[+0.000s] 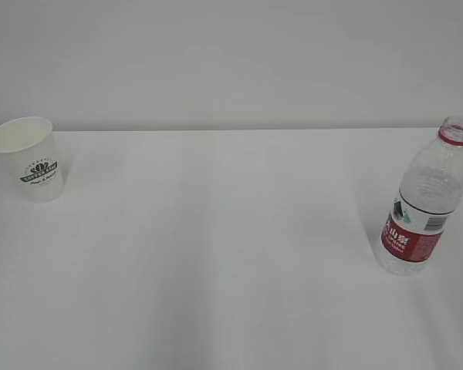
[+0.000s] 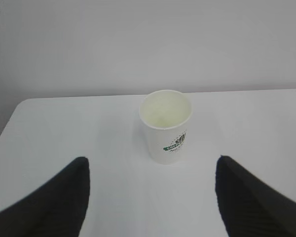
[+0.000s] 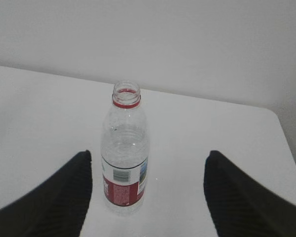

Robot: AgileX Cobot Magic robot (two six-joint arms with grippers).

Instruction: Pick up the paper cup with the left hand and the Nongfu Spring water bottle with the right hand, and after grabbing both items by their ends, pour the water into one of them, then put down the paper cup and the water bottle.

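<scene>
1. Paper cup (image 1: pixel 32 158) stands upright near the far left corner of the table (image 1: pixel 216 254), long axis vertical, open mouth up, narrower base down. Its dark green round logo faces the exterior camera; in the left wrist view the logo sits on the cup's lower right side and the cream inside looks dry.
2. Nongfu Spring water bottle (image 1: pixel 424 208) stands upright near the right edge of the table, well apart from the cup, long axis vertical with a slight lean in the exterior view. The uncapped mouth with its red neck ring points up; the red-and-white label wraps the lower body.
3. Left pincer (image 2: pixel 153 197) is open, its two dark fingers (image 2: pixel 59 197) spread wide to either side and short of the cup, touching nothing.
4. Right pincer (image 3: pixel 148 197) is likewise open, fingers (image 3: pixel 237 197) flanking the bottle's lower half without contact.
5. Neither pincer appears in the exterior view.
6. The table is plain white and matte, with rounded far corners seen from the wrist cameras.
7. Behind it rises a bare pale grey wall (image 1: pixel 231 62).
</scene>
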